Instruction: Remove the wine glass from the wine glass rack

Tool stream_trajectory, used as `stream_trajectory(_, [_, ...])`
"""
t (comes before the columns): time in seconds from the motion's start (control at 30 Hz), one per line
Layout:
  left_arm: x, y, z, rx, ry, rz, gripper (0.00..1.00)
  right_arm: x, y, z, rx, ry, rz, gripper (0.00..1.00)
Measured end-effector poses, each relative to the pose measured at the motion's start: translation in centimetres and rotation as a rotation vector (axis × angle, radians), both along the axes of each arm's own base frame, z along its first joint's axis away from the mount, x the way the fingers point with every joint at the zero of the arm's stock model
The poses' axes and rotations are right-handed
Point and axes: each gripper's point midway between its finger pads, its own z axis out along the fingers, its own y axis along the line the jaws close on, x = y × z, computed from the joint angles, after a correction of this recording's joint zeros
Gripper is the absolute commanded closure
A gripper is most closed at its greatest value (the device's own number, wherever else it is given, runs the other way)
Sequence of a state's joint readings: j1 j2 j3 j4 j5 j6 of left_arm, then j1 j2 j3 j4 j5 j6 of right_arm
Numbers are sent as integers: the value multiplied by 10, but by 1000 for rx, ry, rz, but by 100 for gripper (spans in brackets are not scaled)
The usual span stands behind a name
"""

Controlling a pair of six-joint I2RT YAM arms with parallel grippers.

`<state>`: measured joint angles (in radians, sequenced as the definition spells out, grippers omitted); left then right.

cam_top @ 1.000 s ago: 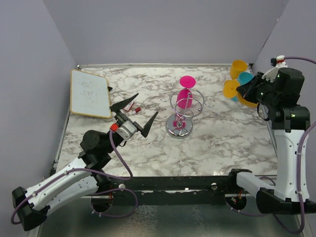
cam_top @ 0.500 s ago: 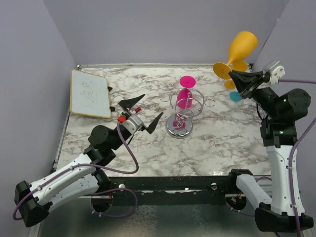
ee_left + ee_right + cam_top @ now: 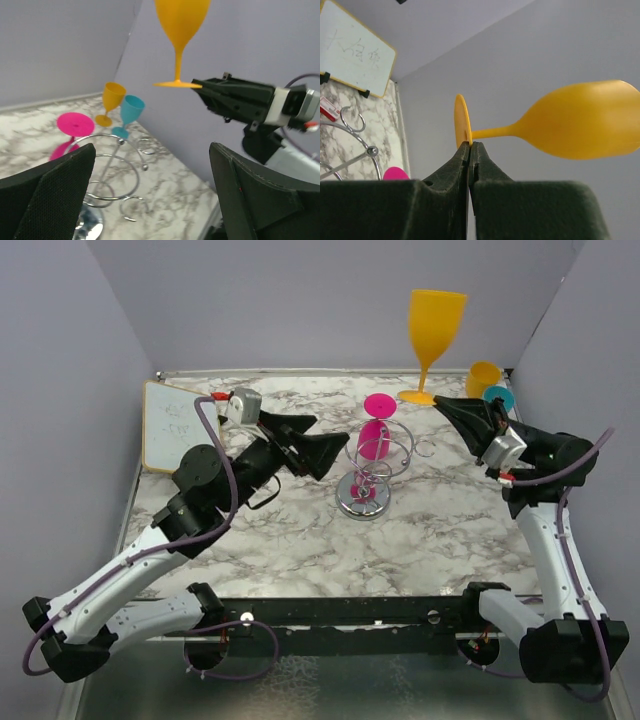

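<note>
The chrome wine glass rack [image 3: 363, 496] stands mid-table, with a pink wine glass [image 3: 374, 438] hanging upside down in its rings. My right gripper [image 3: 441, 403] is shut on the foot of an orange wine glass [image 3: 435, 328] and holds it upright, high above the table's back right. In the right wrist view my gripper [image 3: 471, 146] pinches the foot's rim [image 3: 461, 121]. My left gripper [image 3: 328, 436] is open and empty, just left of the rack and pointing at it. The left wrist view shows the rack [image 3: 106, 170], the pink glass [image 3: 74, 123] and the held orange glass [image 3: 180, 22].
A second orange glass [image 3: 483, 375] and a teal glass [image 3: 497, 397] stand at the back right corner; both show in the left wrist view [image 3: 113, 100], [image 3: 131, 110]. A whiteboard [image 3: 168, 428] lies at the back left. Grey walls close in three sides.
My right gripper has lifted the orange glass up and left and turned it upright. My left arm has risen and swung right, close to the rack.
</note>
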<state>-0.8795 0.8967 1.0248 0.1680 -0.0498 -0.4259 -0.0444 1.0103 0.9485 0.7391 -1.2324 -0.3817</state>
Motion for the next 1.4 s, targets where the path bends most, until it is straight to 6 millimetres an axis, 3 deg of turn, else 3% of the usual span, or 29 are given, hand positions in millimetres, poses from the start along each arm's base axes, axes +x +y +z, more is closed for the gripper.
stream_trajectory(0.2, [-5,-16,12,-184,303,-93,11,-29,26,-11,-84,-194,105,99])
stream_trajectory(0.47, [6,-63,-6,-300,649,-209,14,-48,52,-20,-101,-320,185,99])
stream_trajectory(0.53, [6,-67,-12,-317,712,-216,20,-48,54,-22,-101,-327,188,99])
stream_trajectory(0.73, [11,-67,-24,-421,843,-234,45,-51,59,-23,-98,-351,203,99])
stream_trajectory(0.83, [16,-68,-35,-465,904,-247,47,-51,61,-24,-99,-355,207,99])
stream_trajectory(1.23, [23,-64,-38,-584,964,-284,61,-50,70,-33,-109,-354,230,99])
stream_trajectory(1.4, [23,-62,-31,-603,952,-315,75,-50,77,-38,-109,-340,251,99])
